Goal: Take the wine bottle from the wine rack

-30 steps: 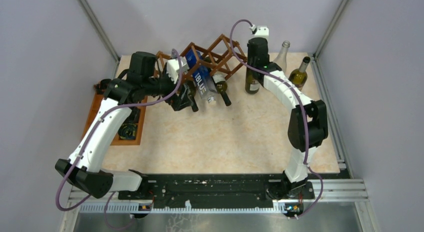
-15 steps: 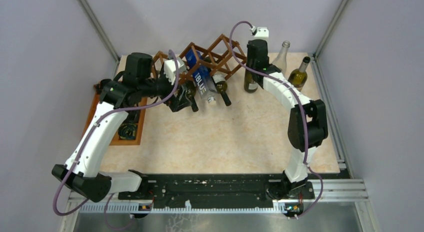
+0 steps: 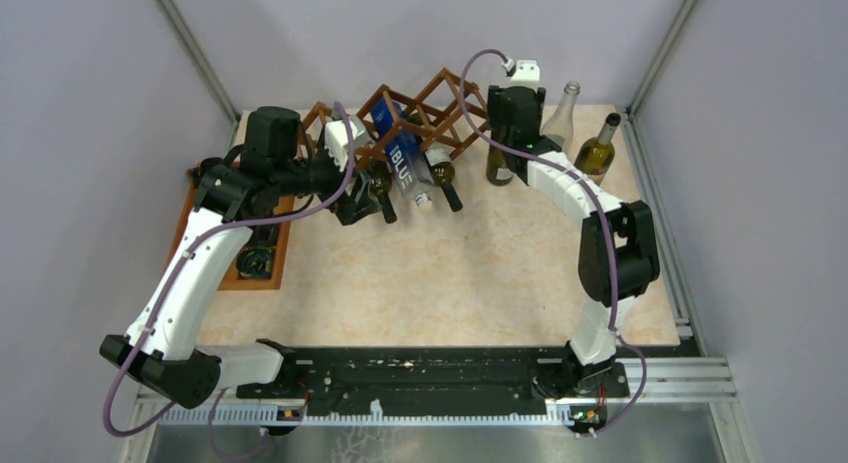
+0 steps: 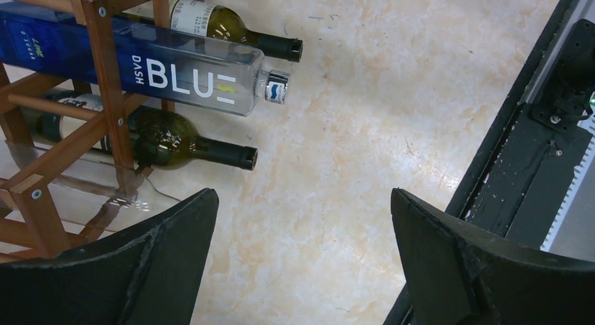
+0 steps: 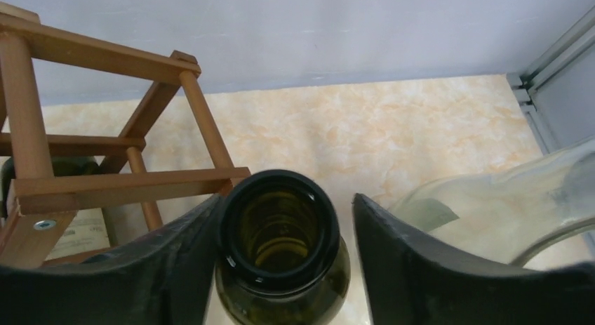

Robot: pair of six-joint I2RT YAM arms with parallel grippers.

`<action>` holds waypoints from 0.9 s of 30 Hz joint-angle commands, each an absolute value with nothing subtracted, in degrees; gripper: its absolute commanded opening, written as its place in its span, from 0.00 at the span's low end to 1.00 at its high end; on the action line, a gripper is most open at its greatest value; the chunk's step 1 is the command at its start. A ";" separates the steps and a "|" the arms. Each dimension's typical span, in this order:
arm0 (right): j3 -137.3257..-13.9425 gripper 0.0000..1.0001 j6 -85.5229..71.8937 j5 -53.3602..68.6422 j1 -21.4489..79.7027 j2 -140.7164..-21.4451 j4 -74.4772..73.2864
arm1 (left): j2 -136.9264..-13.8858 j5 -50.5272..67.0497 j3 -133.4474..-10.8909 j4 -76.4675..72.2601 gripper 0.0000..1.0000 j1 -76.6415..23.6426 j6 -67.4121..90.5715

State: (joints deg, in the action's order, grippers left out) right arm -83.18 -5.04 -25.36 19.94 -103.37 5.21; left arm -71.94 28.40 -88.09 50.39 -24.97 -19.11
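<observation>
Marbled tabletop (image 3: 450, 283) lies in front of the wine rack (image 4: 107, 72), where your left gripper (image 4: 303, 199) hangs wide apart and empty, facing the racked bottles (image 4: 175, 139). Farther back, just right of the rack, the wine bottle (image 3: 499, 163) stands upright, and your right gripper (image 5: 288, 200), clamped on its neck a second ago, now has fingers (image 5: 421, 269) parted around the mouth. That bottle looks delivered; lift clear.

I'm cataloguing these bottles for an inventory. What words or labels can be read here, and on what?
"DASH BLUE": on the blue-and-clear bottle lying in the wine rack.
Small print at that bottle's blue end: too small to read.
Pale label on the green wine bottle next to it: blurred, unreadable.
</observation>
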 commanded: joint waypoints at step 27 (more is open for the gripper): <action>-95.17 0.99 -17.13 -1.91 37.13 -91.73 -28.66 | -76.22 29.47 -89.57 47.93 0.99 -13.46 -18.55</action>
